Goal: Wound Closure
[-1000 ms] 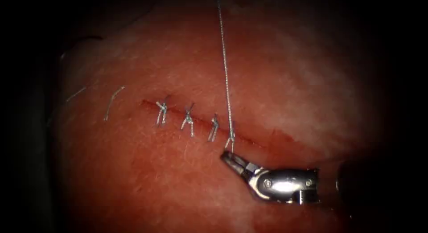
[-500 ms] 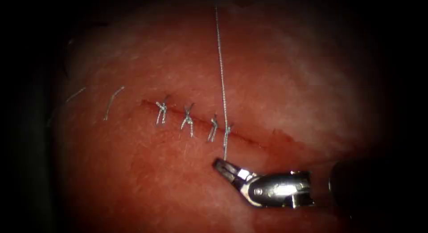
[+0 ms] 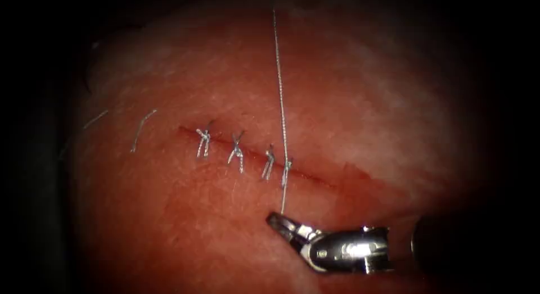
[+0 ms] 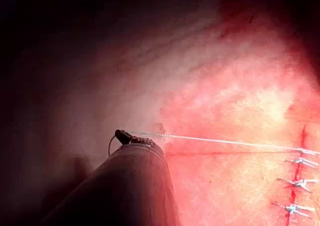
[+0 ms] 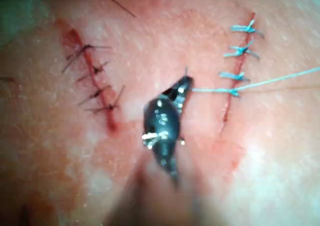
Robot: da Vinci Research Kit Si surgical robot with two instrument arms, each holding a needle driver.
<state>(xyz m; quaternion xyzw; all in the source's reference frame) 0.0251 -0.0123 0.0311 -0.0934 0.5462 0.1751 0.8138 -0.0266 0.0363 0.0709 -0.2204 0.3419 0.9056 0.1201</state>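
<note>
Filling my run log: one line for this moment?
right end effector: shut on thread | left end effector: holds thread | cut: four stitches

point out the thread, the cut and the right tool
thread point(image 3: 279, 91), endoscope view, middle of the taut strand
cut point(image 3: 315, 179), endoscope view, open stretch right of the stitches
right tool point(image 3: 281, 221), endoscope view, jaws holding the thread's end

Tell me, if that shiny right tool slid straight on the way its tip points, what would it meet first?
Probably bare tissue on the near side of the cut. The right tool, jaws shut on the thread, points up-left; the stitches lie farther along, though depth is unclear.
</note>
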